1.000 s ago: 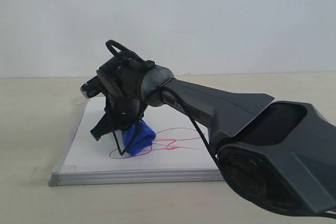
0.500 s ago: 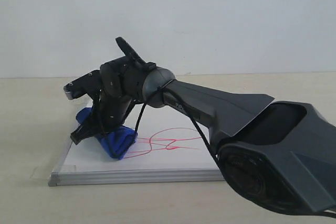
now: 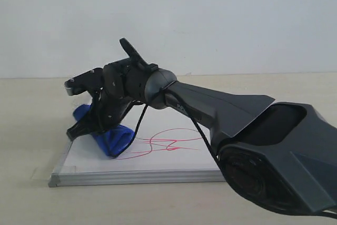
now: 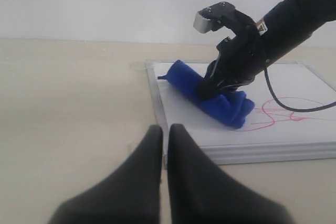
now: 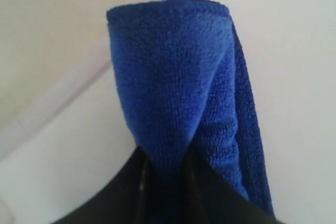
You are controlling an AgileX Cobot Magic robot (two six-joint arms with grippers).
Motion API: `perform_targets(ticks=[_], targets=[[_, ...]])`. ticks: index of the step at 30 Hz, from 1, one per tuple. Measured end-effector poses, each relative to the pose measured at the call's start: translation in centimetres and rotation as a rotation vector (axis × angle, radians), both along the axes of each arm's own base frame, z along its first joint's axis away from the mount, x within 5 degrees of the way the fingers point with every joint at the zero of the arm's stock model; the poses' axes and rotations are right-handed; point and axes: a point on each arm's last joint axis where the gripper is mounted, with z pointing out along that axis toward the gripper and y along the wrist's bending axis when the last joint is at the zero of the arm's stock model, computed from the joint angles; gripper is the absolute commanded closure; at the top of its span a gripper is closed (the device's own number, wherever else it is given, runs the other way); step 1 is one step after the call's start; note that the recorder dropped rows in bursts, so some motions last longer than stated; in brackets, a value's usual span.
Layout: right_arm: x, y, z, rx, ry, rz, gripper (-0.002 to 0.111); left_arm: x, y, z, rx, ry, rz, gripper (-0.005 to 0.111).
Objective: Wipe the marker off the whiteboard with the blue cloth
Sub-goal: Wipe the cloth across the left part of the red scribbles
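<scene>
The whiteboard (image 3: 158,159) lies flat on the table, silver-framed, also in the left wrist view (image 4: 294,90). Red marker loops (image 3: 171,142) cross its middle; their left end runs under the blue cloth (image 3: 113,138). My right gripper (image 3: 100,125) is shut on the rolled blue cloth (image 5: 173,93) and presses it on the board's left part, near the left frame. The cloth (image 4: 210,95) lies slanted on the board with the marker (image 4: 283,114) loops beside it. My left gripper (image 4: 165,129) hovers over bare table, short of the board's near corner, shut with nothing in it.
The beige table (image 3: 31,130) surrounds the board, with a white wall (image 3: 210,19) behind. My right arm's dark body (image 3: 253,135) reaches across the board from the lower right. A clear tape tab (image 3: 39,173) holds the board's front left corner.
My right gripper has dragged the blue cloth leftward across the board, from the scribble's left loop to near the left frame. The loop it covered still shows in part. The left gripper's motion cannot be judged.
</scene>
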Motion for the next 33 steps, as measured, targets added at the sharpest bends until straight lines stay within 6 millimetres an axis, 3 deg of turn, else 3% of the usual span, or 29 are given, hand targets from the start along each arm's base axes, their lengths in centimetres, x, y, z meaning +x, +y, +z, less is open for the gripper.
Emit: perform_targets(ticks=[3, 7, 10, 12, 16, 18, 26, 30, 33], targets=[[-0.5, 0.7, -0.2, 0.019, 0.000, 0.034, 0.108, 0.0, 0.0, 0.0, 0.000, 0.000, 0.000, 0.103], [0.7, -1.3, -0.3, -0.170, -0.103, -0.163, 0.108, 0.0, 0.0, 0.0, 0.000, 0.000, 0.000, 0.103], [0.9, -1.8, -0.3, -0.218, -0.125, -0.210, 0.108, 0.0, 0.0, 0.0, 0.000, 0.000, 0.000, 0.103], [0.8, -1.5, -0.3, -0.176, -0.101, -0.189, 0.108, 0.0, 0.0, 0.0, 0.000, 0.000, 0.000, 0.103], [-0.5, 0.8, 0.0, 0.023, -0.031, 0.106, 0.108, 0.0, 0.0, 0.0, 0.000, 0.000, 0.000, 0.103], [-0.7, 1.1, 0.0, 0.027, -0.037, 0.129, 0.108, 0.0, 0.0, 0.0, 0.000, 0.000, 0.000, 0.103], [1.9, -2.9, -0.4, -0.218, -0.110, -0.231, 0.108, 0.0, 0.0, 0.0, 0.000, 0.000, 0.000, 0.103], [2.1, -3.3, -0.5, -0.213, -0.096, -0.251, 0.108, 0.0, 0.0, 0.0, 0.000, 0.000, 0.000, 0.103], [1.9, -2.9, -0.5, -0.177, -0.066, -0.165, 0.108, 0.0, 0.0, 0.0, 0.000, 0.000, 0.000, 0.103]])
